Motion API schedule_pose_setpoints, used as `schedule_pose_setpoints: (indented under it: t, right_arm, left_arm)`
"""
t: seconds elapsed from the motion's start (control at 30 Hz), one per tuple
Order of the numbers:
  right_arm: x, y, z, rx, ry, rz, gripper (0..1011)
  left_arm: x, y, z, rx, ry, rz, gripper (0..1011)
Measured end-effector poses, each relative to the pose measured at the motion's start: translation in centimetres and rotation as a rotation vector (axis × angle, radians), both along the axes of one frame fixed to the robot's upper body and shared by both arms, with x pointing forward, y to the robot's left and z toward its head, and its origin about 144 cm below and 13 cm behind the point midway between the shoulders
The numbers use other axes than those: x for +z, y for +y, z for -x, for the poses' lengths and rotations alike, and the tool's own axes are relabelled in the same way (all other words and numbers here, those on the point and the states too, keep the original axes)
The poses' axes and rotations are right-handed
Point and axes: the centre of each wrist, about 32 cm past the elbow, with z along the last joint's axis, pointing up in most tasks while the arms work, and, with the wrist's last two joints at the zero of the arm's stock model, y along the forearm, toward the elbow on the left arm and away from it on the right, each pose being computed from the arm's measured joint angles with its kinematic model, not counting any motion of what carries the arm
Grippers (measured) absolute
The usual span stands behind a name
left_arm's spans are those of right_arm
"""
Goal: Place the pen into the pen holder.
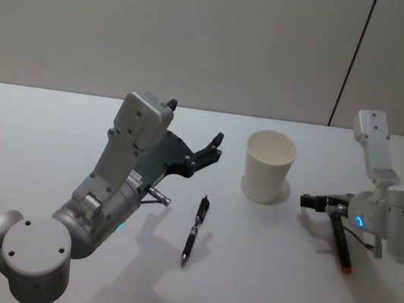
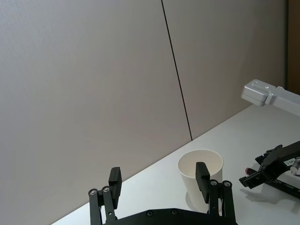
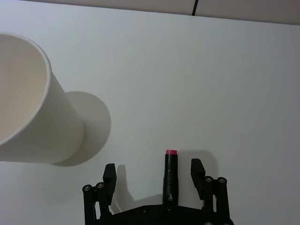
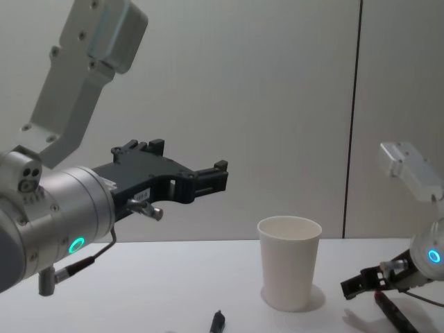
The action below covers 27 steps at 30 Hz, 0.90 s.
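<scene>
The left gripper (image 1: 210,151) hangs open and empty beyond a black pen (image 1: 195,230), while the right gripper (image 3: 153,166), jaws open, straddles a red-tipped pen (image 3: 170,173) right of the pen holder (image 1: 269,166); closing off-centre could roll it away.

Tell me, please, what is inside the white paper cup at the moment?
The cup shows a bare inner wall, nothing sticking above the rim. Its floor is hidden by the near wall. The black pen and the red-tipped pen lie outside, on the table.
</scene>
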Motion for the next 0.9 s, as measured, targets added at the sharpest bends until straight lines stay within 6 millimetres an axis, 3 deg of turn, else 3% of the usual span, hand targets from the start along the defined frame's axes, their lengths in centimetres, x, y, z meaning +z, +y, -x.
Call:
schedule_pose_setpoints:
  t: [0.4, 0.57, 0.9]
  right_arm:
    - [-0.6, 0.1, -0.9, -0.011, 0.017, 0.0, 1000]
    - [-0.8, 0.0, -1.1, -0.013, 0.019, -0.002, 907]
    - [-1.2, -0.1, -1.3, -0.016, 0.03, 0.002, 622]
  left_arm:
    - [0.0, 0.0, 0.0, 0.0, 0.0, 0.0, 1004]
    - [0.0, 0.0, 0.0, 0.0, 0.0, 0.0, 1004]
    - [0.0, 0.0, 0.0, 0.0, 0.0, 0.0, 1004]
